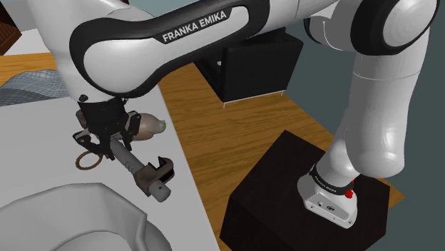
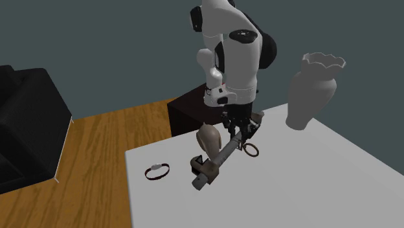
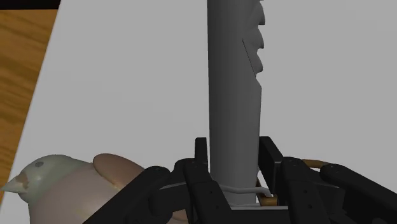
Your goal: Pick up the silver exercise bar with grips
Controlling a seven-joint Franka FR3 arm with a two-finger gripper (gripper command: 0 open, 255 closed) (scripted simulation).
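Observation:
The exercise bar [image 1: 142,171] is a dark grey rod with a chunky grip fitting at its far end. My gripper [image 1: 114,146] is shut on the rod near one end, above the white table [image 1: 43,135]. In the second exterior view the bar [image 2: 217,162] slants down from the gripper [image 2: 238,133] toward the table's front edge. I cannot tell if its low end touches the table. In the wrist view the black fingers [image 3: 202,156] clasp the bar [image 3: 235,89] from both sides, around the gripper [image 3: 234,159].
A brownish bird-like figurine [image 1: 150,125] [image 2: 210,141] [image 3: 63,184] lies right beside the gripper. A small ring [image 1: 87,161] [image 2: 251,150] lies under the hand. A bracelet [image 2: 157,171] lies near the table edge. A white vase [image 2: 314,87] stands at the table's far side. A black sofa [image 1: 249,64] stands on the floor.

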